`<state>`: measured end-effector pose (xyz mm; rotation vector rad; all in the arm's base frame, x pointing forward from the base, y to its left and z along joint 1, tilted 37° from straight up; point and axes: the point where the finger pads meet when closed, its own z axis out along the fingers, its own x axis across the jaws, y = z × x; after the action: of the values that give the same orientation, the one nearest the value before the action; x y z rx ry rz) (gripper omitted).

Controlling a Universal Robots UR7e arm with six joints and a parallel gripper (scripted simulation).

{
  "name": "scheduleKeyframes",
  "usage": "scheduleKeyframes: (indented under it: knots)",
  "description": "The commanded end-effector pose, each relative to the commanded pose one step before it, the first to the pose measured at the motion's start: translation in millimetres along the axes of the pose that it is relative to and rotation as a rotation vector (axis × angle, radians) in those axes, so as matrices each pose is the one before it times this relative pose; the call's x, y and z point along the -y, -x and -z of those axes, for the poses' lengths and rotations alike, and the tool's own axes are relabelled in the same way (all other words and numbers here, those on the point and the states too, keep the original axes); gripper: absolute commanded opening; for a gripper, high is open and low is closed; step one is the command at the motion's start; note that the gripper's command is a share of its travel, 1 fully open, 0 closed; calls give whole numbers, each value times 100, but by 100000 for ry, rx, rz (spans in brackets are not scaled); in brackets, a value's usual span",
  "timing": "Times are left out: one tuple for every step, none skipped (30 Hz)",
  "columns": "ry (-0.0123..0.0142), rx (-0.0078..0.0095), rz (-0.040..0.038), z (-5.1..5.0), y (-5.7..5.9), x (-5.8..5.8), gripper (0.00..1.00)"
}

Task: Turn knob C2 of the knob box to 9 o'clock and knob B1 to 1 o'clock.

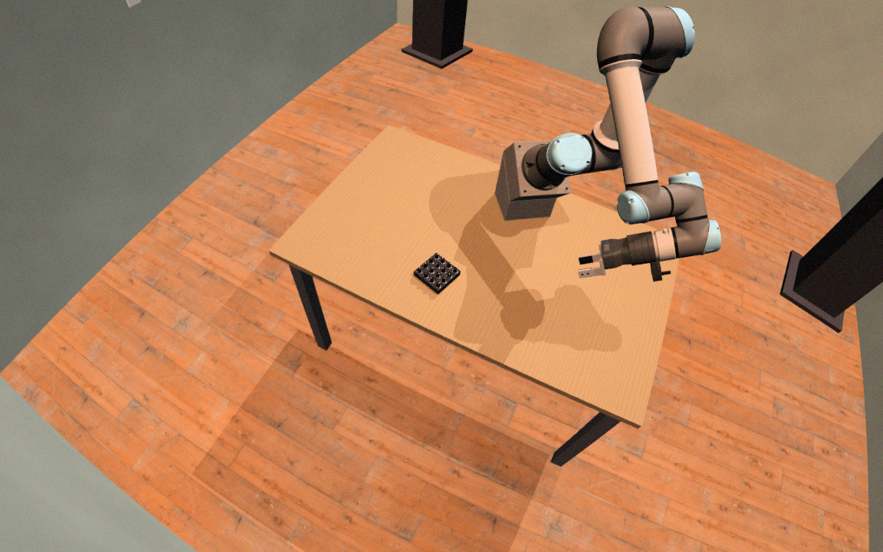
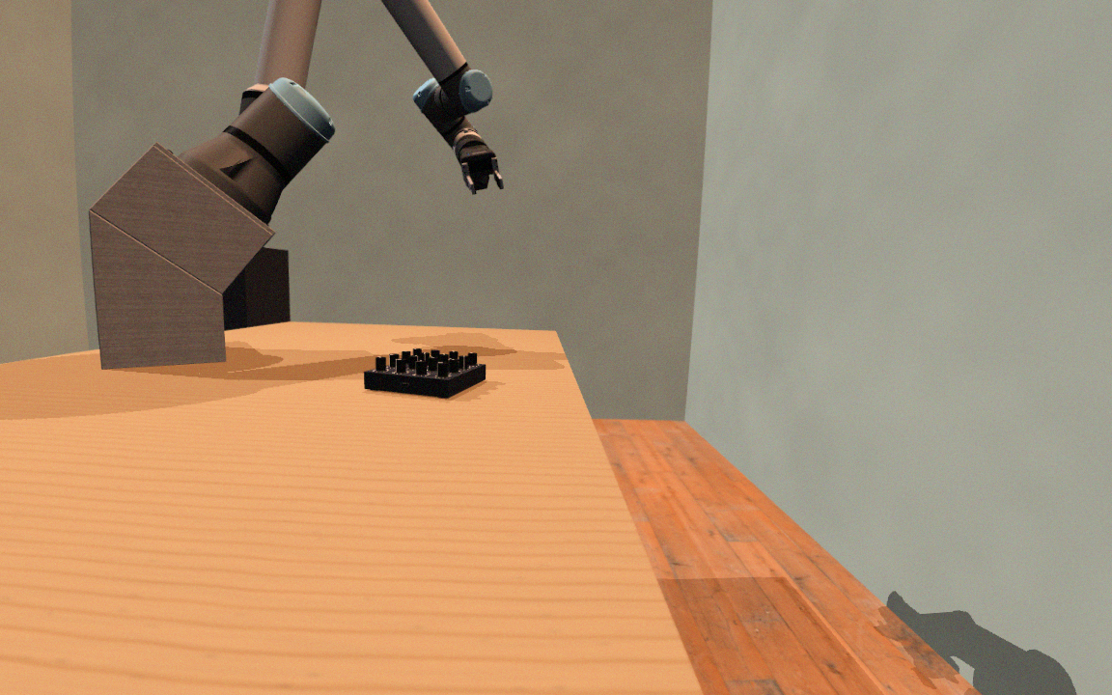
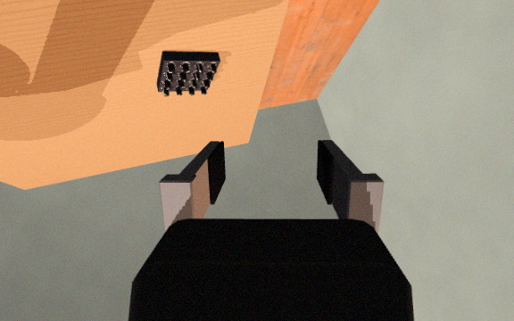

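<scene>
The knob box [image 1: 435,271] [image 2: 424,375] [image 3: 190,74] is a small black square box with a grid of black knobs. It stands on its feet on the wooden table [image 1: 375,205] [image 2: 284,518] [image 3: 150,125], near the table's long edge. The knobs are too small here to read their white lines or names. My gripper [image 1: 585,267] [image 2: 482,181] [image 3: 270,160] is open and empty. It hangs high above the table, far from the box, with its fingers pointing sideways toward the box.
The arm's grey base block [image 1: 523,185] [image 2: 158,259] stands on the table at the far side from the box. Dark pillars [image 1: 856,233] [image 1: 438,31] stand on the floor around the table.
</scene>
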<state>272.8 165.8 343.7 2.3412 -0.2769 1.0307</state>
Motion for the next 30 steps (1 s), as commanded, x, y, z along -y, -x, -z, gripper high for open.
scheduleKeyframes:
  knots:
    - [-58,-60,-92,26,-34,-17,100]
    - [0,0,0,0,0,0,100]
    - [0,0,0,0,0,0,100]
    - [0,0,0,0,0,0,100]
    - [0,0,0,0,0,0,100]
    - [0,0,0,0,0,0,100]
    - [0,0,0,0,0,0,100]
    - [0,0,0,0,0,0,100]
    - [0,0,0,0,0,0,100]
    - [0,0,0,0,0,0,100]
    - [0,0,0,0,0,0,100]
    - [0,0,0,0,0,0,100]
    - [0,0,0,0,0,0,100]
    - [0,0,0,0,0,0,100]
    - [0,0,0,0,0,0,100]
    - [0,0,0,0,0,0,100]
    - [0,0,0,0,0,0,100]
    - [-54,-60,-88,25,-34,-15,100]
    - [-1,4,-5,-1,1,0,100]
    - [-3,11,-14,-4,2,0,100]
    - [-5,21,-28,-8,3,0,100]
    - [-9,35,-45,-12,5,0,100]
    - [-13,51,-66,-18,7,0,100]
    - [-18,70,-91,-25,10,-1,100]
    - [-24,92,-119,-33,13,-1,100]
    - [-30,116,-151,-42,16,-1,100]
    - [-38,142,-185,-51,20,-1,100]
    - [-46,169,-223,-61,23,-2,100]
    - [-54,199,-263,-72,27,-2,100]
    - [-64,230,-306,-84,31,-2,100]
